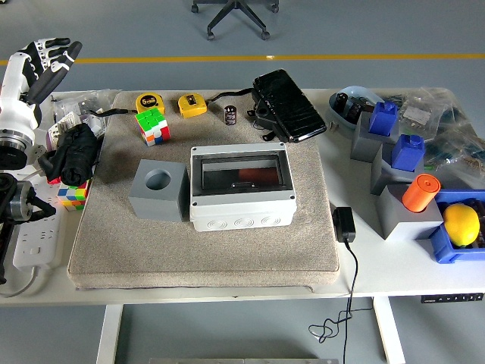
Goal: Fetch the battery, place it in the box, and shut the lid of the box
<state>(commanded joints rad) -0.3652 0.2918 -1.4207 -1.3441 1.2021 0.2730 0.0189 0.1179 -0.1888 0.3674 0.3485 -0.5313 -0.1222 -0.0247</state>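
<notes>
Small dark battery [230,115] upright near worktop's far edge, label unreadable; grey box [241,186] lid shut; left hand [43,59] raised, fingers spread, empty.

Looked like a lab or workshop: smooth grey floor [394,30] with a yellow line [303,57] painted across it, and an office chair base [236,15] on castors at the far side. White counter [364,280] was crowded with tape measures [150,101], blue and grey parts bins [409,155], bagged components [424,106], a power strip [29,243] and loose cable [345,303].
</notes>
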